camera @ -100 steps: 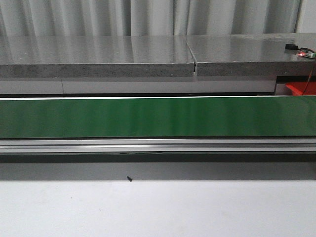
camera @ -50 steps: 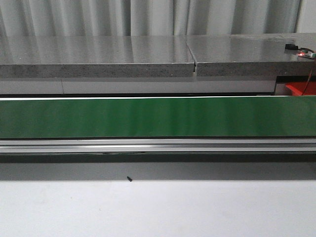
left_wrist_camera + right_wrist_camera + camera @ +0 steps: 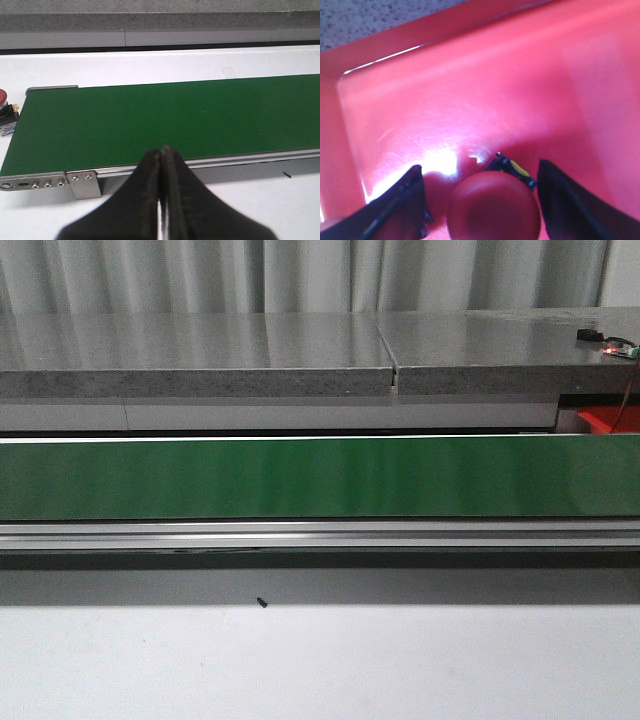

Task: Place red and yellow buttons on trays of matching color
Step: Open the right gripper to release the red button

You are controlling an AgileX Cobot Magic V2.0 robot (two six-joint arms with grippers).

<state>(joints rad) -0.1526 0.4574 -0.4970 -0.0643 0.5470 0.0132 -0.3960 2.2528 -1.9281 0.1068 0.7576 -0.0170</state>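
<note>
In the right wrist view a red button (image 3: 493,206) with a black and yellow base lies on the floor of the red tray (image 3: 470,85). My right gripper (image 3: 480,172) stands open around it, one finger on each side, with a gap on one side. In the left wrist view my left gripper (image 3: 162,151) is shut on nothing, over the near rail of the green belt (image 3: 165,117). Another red button (image 3: 5,112) on a black base stands on the white table just past the belt's end. No yellow button and no yellow tray are in view.
In the front view the green conveyor belt (image 3: 320,478) spans the whole width, with a grey stone ledge (image 3: 200,355) behind it. A corner of the red tray (image 3: 605,420) shows at the far right. A small black speck (image 3: 262,603) lies on the white table.
</note>
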